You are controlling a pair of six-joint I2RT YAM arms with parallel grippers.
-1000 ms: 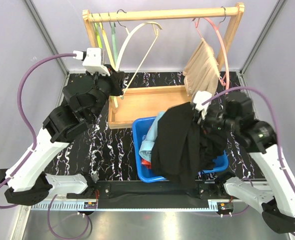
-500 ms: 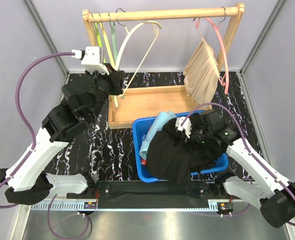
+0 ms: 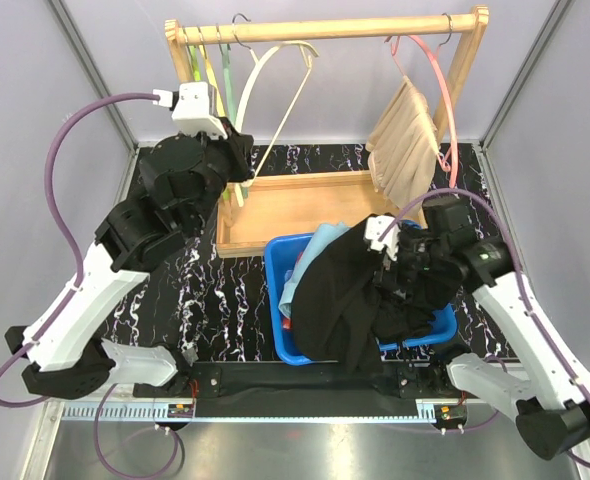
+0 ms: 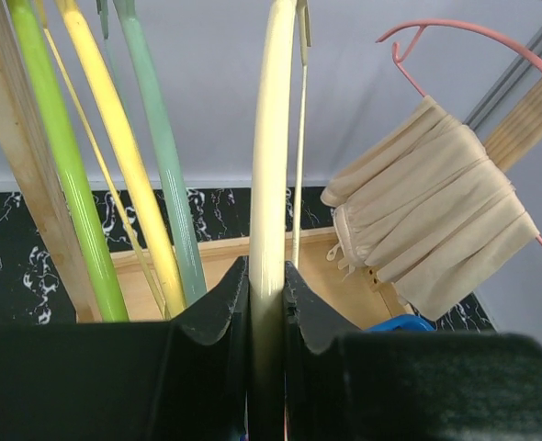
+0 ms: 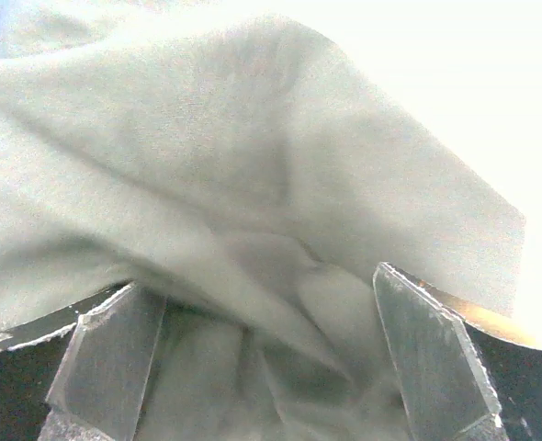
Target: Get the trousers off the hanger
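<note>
Left arm raised, left claw pinched tight, right arm low, right claw spread wide

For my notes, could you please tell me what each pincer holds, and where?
The left pincer clamps the cream hanger low on one curved arm. The right pincer is open above the black trousers, holding nothing.

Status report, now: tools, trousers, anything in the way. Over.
Left tool shut on cream hanger. Right tool open over black trousers, heaped in blue bin. Beige trousers hang on pink hanger. No obstruction seen.
</note>
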